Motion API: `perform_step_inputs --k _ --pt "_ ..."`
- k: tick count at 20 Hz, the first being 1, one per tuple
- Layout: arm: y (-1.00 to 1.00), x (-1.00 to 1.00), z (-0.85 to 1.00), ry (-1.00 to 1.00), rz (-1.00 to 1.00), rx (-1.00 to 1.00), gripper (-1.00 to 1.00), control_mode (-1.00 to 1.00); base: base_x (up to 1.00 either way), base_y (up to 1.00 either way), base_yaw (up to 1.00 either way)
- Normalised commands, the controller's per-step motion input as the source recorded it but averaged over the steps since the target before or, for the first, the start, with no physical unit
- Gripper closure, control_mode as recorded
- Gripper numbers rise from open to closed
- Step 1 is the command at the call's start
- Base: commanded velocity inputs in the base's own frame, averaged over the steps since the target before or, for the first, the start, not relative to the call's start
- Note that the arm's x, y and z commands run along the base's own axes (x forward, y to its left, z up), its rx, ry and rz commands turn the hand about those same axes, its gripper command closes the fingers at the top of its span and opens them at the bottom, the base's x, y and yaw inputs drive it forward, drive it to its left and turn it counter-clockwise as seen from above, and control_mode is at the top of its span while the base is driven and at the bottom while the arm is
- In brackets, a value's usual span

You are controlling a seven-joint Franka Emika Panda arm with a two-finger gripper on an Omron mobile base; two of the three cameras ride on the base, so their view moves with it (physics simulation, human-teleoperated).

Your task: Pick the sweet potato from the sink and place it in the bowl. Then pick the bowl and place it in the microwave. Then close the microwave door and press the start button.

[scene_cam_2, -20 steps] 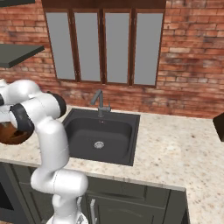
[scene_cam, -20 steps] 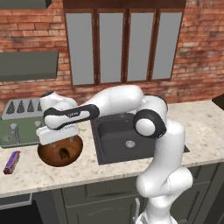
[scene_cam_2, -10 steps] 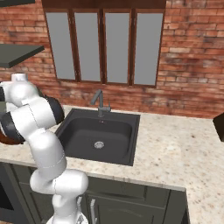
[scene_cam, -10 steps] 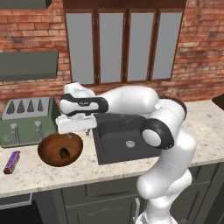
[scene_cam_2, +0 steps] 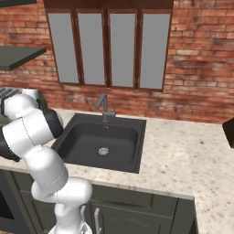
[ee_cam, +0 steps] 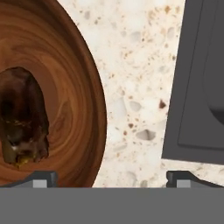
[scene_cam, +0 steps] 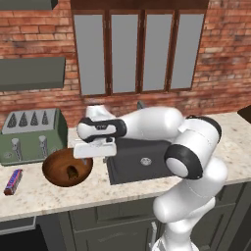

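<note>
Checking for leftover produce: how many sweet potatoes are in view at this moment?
1. The sweet potato lies inside the bowl on the counter left of the sink. The visible basin holds none, though the arm covers part of it.

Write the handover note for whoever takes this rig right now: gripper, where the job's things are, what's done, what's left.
Gripper: open, holding nothing, above the counter at the bowl's right rim, next to the sink.
Sweet potato: lying inside the bowl, released.
Bowl: on the counter between the toaster and the sink, a candy bar to its left.
Sink: basin holds nothing but its drain, as the right base view shows.
Done: sweet potato out of the sink and into the bowl.
Left: grasp the bowl, put it in the microwave, close the microwave door, press start.
</note>
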Motion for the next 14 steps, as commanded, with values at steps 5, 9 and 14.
perform_step_inputs --k 5,9,14 --pt "0.05 0.0 -0.1 0.0 -0.05 0.06 -1.0 -1.0 0.0 0.0 0.0" --pt "0.1 0.01 -0.24 0.0 -0.03 0.02 -1.0 -1.0 0.0 0.0 0.0" --pt "0.28 0.04 -0.2 0.0 -0.05 0.0 -1.0 -1.0 0.0 0.0 0.0"
